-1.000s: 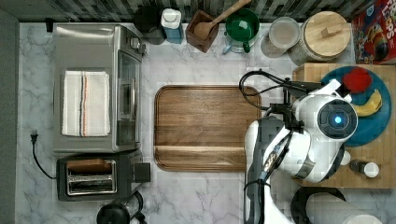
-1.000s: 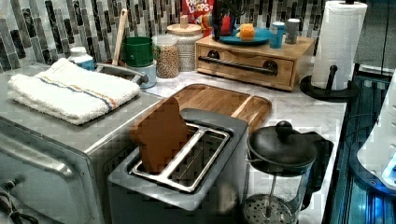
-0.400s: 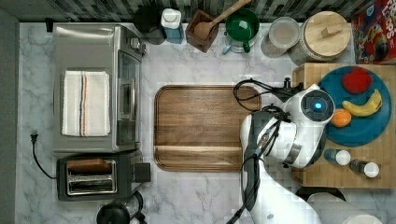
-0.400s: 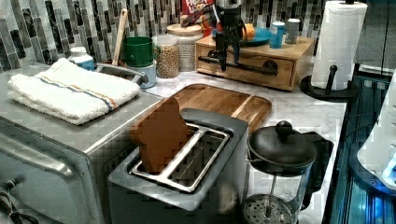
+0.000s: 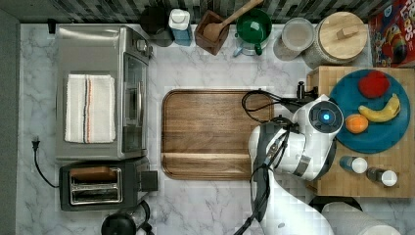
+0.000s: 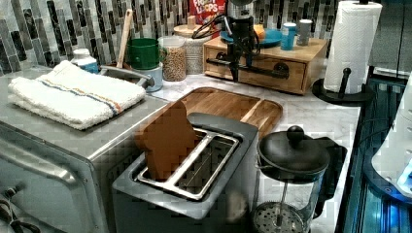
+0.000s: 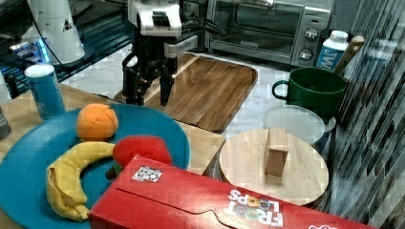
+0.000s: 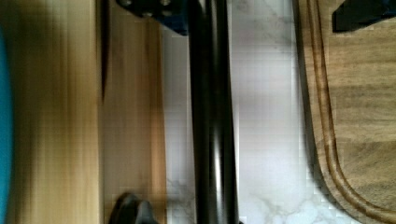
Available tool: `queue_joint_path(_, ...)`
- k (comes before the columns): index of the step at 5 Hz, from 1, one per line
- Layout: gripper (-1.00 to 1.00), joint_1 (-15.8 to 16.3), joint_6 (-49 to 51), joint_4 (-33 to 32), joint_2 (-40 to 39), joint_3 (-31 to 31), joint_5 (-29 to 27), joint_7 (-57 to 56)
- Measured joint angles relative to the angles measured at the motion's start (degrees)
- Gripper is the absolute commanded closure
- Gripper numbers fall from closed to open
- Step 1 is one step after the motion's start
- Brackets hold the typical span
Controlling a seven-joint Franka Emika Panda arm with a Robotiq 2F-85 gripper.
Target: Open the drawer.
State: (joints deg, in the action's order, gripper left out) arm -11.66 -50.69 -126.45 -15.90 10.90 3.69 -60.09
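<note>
At the upper right of the left view, the gripper point(image 6: 241, 62) hangs over the drawer point(image 6: 262, 72), its fingers point(image 6: 235, 73) spread either side of the single black handle point(image 8: 211, 112). A strip of marble bench point(image 8: 266, 116) lies open between the drawer front and the wooden tray point(image 5: 215, 133). On the box top sit one blue plate point(image 5: 373, 111) and two shakers point(image 5: 370, 171). The arm hides the drawer's front in the top view.

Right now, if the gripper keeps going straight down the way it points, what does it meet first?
The drawer's black bar handle: the gripper points down with the jaws open either side of the bar. Past it lies the marble counter. How much gap remains above the bar is unclear.
</note>
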Motion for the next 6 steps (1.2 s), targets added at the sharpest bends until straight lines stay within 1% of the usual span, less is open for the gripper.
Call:
queue_joint_path(1, -1.0, -0.7, 1.2, -0.1, 1.7, -0.4, -1.4, 0.0)
queue_joint_path(2, -1.0, -2.1, 1.1, 0.6, 1.6, -0.9, -6.2, -0.1)
queue_joint_path(3, -1.0, -2.7, -3.9, 1.6, -0.7, -1.4, -9.4, -1.5)
queue_joint_path(4, -1.0, -3.1, -8.2, 2.2, -3.7, -3.7, -9.4, -3.0)
queue_joint_path(6, -1.0, -3.0, -6.1, 2.1, -4.7, -5.0, -9.4, -3.1)
